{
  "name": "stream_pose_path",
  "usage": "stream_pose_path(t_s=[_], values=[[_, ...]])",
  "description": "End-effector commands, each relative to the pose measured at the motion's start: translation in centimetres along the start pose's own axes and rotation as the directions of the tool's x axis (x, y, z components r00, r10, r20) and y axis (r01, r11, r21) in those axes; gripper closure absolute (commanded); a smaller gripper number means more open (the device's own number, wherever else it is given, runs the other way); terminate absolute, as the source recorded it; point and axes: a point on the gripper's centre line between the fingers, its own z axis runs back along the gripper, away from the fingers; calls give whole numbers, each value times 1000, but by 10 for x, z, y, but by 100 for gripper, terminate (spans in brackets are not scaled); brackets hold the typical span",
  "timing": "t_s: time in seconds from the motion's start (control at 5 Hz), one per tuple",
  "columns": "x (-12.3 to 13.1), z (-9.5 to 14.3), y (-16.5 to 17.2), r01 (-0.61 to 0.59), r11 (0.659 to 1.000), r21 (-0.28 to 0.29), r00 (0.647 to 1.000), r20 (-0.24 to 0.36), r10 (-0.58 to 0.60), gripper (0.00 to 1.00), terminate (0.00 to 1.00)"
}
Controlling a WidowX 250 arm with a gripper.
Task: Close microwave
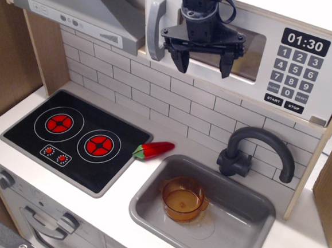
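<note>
The white toy microwave (301,19) hangs above the backsplash, with a black 01:30 display and grey keypad at its right. Its wide door (245,64) lies nearly flush against the body, the grey bar handle (156,28) at its left edge beside the range hood. My black gripper (202,61) hangs in front of the door window, fingers pointing down and spread apart, open and holding nothing. The arm hides much of the window.
A grey range hood (83,5) sits at upper left. Below are a black two-burner hob (76,137), a red toy pepper (154,149), a grey sink (249,234) with an orange pot (183,199), and a dark faucet (256,151).
</note>
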Motion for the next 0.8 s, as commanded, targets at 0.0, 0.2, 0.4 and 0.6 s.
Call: stream_pose_path(t_s=[0.0,0.2,0.4,0.6], values=[[26,17,-4,-4,1000,-14,997,83,6,0,0],[27,17,-4,2,1000,-7,993,115,-2,0,0],[6,21,4,23,1000,-11,997,73,-22,0,0],[-31,37,11,63,998,-29,998,16,-62,0,0]])
